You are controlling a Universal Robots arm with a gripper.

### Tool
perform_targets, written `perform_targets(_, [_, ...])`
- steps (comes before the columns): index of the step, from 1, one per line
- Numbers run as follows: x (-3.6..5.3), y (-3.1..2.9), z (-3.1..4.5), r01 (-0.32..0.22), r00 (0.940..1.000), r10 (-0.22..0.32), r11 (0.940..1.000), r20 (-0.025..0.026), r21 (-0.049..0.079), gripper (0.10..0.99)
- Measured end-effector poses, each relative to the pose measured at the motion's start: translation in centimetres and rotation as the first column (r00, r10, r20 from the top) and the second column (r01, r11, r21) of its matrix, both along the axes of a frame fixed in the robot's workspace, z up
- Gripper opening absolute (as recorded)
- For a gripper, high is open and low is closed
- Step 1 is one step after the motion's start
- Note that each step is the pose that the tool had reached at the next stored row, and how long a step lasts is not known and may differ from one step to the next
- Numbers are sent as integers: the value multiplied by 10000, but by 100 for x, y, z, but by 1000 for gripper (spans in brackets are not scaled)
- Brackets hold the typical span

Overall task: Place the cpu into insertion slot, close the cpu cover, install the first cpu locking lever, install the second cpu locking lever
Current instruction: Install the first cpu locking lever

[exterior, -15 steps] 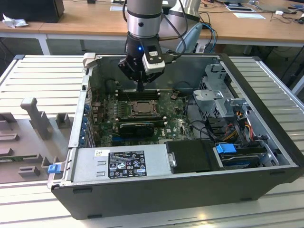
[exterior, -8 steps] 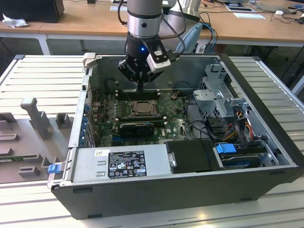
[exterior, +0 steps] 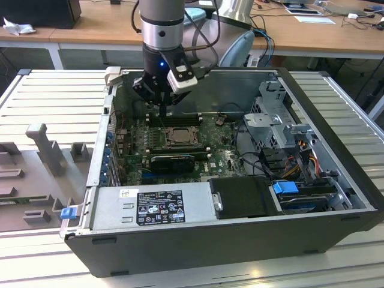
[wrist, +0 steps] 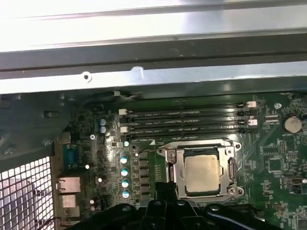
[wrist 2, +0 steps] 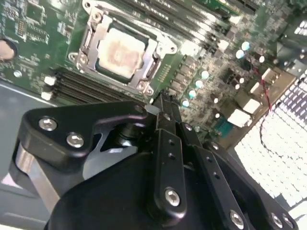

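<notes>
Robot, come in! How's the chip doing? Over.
Black gripper shut, tip beside silver-rimmed square socket. Small pale silver-beige square chip seated inside, thin silver frame cover down around it. Nothing in the way.

Counter [exterior: 54,90]: pale metal, ribbed in long parallel slats, running past both the exterior view's left and right edges; soft sheen from even overhead light.
Grey moulded fixture [exterior: 42,150]: on the counter at the exterior view's left, with upright posts and shallow recesses.
Wooden desk [exterior: 90,30]: behind the counter, light brown top, white leg [exterior: 55,57].
Dark box [exterior: 42,12]: on the desk, far left corner.
Crumpled white paper [exterior: 17,26]: just beside the box.
Loose cables [exterior: 360,21] and sheets of paper [exterior: 315,19]: on the desk at the far right.
</notes>
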State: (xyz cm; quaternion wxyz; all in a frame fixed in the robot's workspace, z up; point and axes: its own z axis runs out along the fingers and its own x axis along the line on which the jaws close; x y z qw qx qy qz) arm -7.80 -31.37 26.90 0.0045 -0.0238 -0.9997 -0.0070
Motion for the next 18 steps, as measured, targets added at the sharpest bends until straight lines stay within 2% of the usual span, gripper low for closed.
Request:
perform_targets(2, [-34, 0, -30, -103, 9999, 103, 9999, 0, 31, 106])
perform_targets(4, [-169, 5, -68, -125, 9999, 125, 9999, 1, 51, 106])
perform_targets(7, [-290, 39, -89, -130, 9999, 130, 9999, 0, 57, 106])
perform_targets(8, [-299, 57, -95, -130, 9999, 130, 9999, 1, 58, 106])
perform_targets(15, [-313, 296, -134, -137, 9999, 137, 9999, 0, 59, 106])
perform_targets(18, [-287, 306, -138, -139, 9999, 139, 9999, -1, 58, 106])
